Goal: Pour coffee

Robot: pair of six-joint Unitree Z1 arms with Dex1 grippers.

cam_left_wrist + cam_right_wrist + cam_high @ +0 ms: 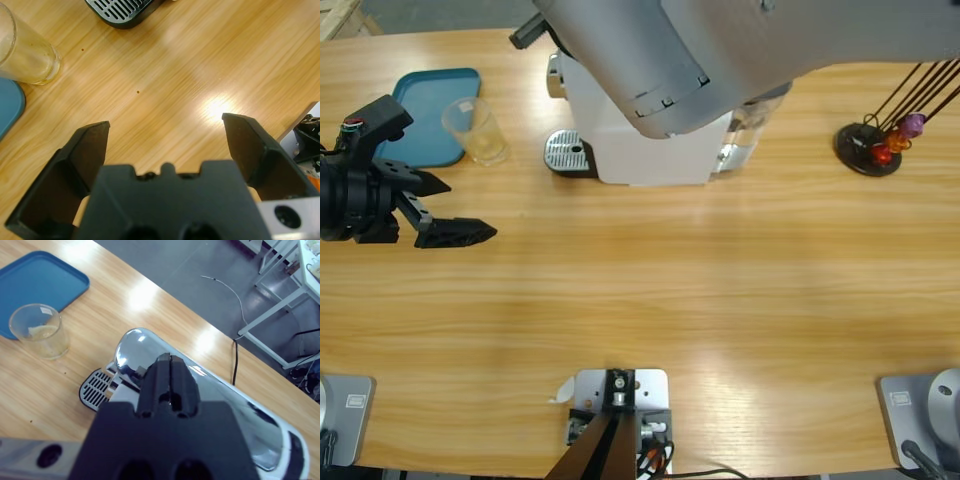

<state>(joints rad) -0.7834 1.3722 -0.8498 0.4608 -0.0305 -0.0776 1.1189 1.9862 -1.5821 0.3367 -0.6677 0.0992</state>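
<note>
A clear glass (477,131) stands on the wood beside the blue tray; it also shows as the glass (24,52) and the glass (40,331). I see only a pale film in it; the coffee is out of view. The white coffee machine (650,150) has a slotted drip grate (569,153) facing the glass. My left gripper (470,210) is open and empty, low over the table a little short of the glass, the left gripper (165,125) pointing past it. My right gripper (170,362) is shut, just above the machine's chrome top (131,352).
The blue tray (425,112) lies at the back left corner. A black stand with coloured capsules (870,148) is at the back right. A large silver arm section (720,50) hangs over the machine. Bare wood (700,280) fills the front half.
</note>
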